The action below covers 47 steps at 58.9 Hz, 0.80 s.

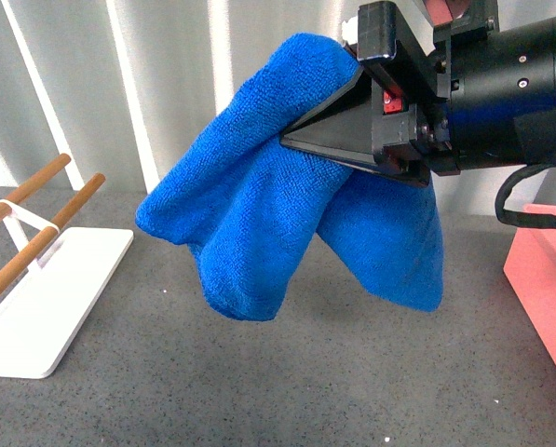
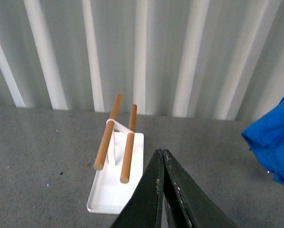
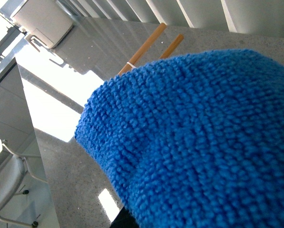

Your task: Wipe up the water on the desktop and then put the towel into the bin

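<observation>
Blue microfibre fills your front view: the towel [image 1: 259, 223] is pinched in your right tool [image 1: 301, 140], whose two black fingers close to a point on a fold of the cloth. The rest droops in two floppy lobes below the fingers, hanging in the air off to the right of the white tray [image 1: 63, 307]. It looks clear of the dark speckled surface [image 1: 305, 382], though you cannot judge the gap from here.

The tray lies flat on that surface, and its two wooden rails [image 1: 35, 237] slope up from it, joined by a white band. On the far side of the towel from the tray, at the frame's edge, you see a salmon-pink corner of the bin [image 1: 543, 275]. The towel is not in it and not over it.

Your right wrist camera is about half filled by blue loops of cloth, with the rail ends peeking past.

Your left tool [image 2: 161, 156] has its fingers pressed together with nothing between them. It points toward the tray, and its tips show just beside the tray's far right corner. A blue edge of the towel shows on the far side of the tool from the tray. The ribbed grey wall [image 2: 156, 52] stands behind the tray.
</observation>
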### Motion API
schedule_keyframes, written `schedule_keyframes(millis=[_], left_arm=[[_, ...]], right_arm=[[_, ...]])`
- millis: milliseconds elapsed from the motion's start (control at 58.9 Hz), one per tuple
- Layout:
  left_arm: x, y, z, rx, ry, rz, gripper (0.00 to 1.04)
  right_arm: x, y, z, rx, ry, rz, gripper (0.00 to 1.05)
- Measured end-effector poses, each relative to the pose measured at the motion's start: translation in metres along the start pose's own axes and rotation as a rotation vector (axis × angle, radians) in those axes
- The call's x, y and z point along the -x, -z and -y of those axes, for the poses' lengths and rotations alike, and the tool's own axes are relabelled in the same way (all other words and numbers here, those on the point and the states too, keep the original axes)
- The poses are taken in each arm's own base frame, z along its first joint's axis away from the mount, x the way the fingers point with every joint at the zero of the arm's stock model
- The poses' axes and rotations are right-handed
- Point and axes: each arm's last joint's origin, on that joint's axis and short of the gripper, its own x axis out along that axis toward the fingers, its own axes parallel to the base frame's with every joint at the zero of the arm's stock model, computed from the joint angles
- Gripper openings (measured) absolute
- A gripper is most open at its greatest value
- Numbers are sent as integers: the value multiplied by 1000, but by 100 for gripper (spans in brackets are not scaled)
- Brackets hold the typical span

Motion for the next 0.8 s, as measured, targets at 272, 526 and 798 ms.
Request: schedule_keyframes(millis=[272,526,798], left_arm=[[1,-1,0,0,0,9,20],[1,-1,0,0,0,9,67],[1,-1,0,-2,0,9,98]], right_arm=[[6,8,8,-24,25,-25,5],[6,25,46,-54,241,-218,5],[-9,68,119,-34,473,-541,5]])
